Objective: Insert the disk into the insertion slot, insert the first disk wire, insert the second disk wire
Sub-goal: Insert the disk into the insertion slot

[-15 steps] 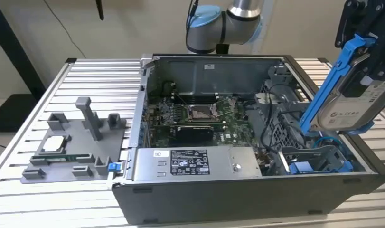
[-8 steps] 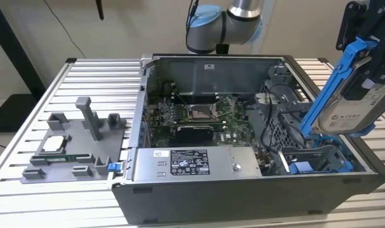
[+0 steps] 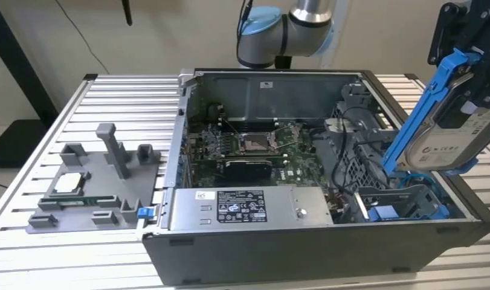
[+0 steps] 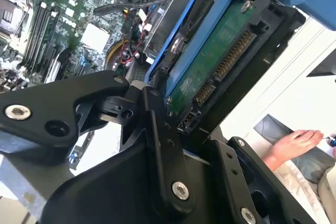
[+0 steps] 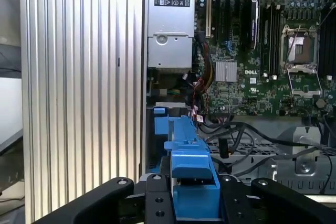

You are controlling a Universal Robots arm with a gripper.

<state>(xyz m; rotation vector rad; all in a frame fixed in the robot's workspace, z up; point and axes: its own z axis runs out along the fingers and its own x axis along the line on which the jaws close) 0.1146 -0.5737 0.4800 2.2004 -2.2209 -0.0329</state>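
My gripper (image 3: 469,90) is shut on the disk (image 3: 448,136), a silver-grey drive with a white label in a bright blue carrier. The disk hangs tilted, above the case's front corner on the exterior view's right. Just below it sits the insertion slot (image 3: 406,202), a grey metal bay with blue tabs. In the second wrist view the disk's green circuit board (image 4: 215,61) and connectors face the camera between the black fingers (image 4: 157,129). In the first wrist view the blue carrier (image 5: 189,166) stands between the fingers over the bay (image 5: 160,129). A blue cable (image 3: 422,178) and black cables (image 5: 247,137) lie by the bay; which are the disk wires I cannot tell.
The open computer case (image 3: 309,254) stands on a slatted aluminium table (image 3: 116,103). Inside are the power-supply box (image 3: 245,208) and the motherboard with its processor socket (image 3: 253,143). A grey fixture tray (image 3: 92,193) lies on the exterior view's left. A person's hand (image 4: 291,145) rests beyond the case.
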